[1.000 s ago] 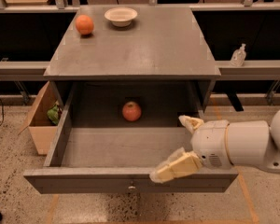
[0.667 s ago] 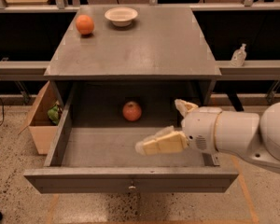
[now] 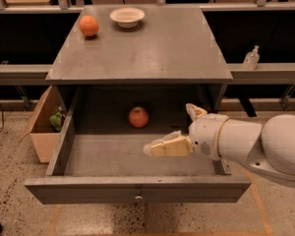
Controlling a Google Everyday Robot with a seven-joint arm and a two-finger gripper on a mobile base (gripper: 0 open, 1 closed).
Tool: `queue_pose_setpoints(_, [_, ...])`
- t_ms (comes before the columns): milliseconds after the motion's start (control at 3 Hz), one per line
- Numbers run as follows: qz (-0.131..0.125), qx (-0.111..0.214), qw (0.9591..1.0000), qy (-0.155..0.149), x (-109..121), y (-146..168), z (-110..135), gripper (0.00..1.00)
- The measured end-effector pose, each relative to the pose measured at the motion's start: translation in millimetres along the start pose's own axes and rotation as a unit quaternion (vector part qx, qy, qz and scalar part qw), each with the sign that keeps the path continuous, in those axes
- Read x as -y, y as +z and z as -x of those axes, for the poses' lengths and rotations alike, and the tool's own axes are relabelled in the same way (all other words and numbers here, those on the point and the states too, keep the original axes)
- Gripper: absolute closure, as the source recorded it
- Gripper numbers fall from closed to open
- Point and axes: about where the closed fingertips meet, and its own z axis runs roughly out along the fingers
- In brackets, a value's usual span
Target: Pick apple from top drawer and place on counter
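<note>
The gripper (image 3: 169, 128) — fingers spread — is hovering in the top drawer (image 3: 137, 190), near the apple (image 3: 138, 117). Fruit likely firm, smooth, light: grasp across its middle.

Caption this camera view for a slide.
Open gripper hovers in the top drawer, apart from the apple; orange fruit and bowl sit on the counter.

Matt wooden counter (image 3: 152, 53), smooth plastic gripper (image 3: 167, 129) above drawer (image 3: 88, 190)

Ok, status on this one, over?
Gripper open, low inside top drawer, holding nothing. Apple at drawer's back, ungrasped. Nothing between them.
</note>
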Motion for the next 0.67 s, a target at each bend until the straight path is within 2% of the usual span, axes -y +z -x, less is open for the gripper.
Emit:
queue_pose_setpoints(333, [-0.019,-0.001,0.9998,-0.001,33.6,15.5,-29.3,0.0])
queue_pose_setpoints(667, [-0.037,-0.003,0.9992,-0.012,63.0,30.1,-42.3,0.0])
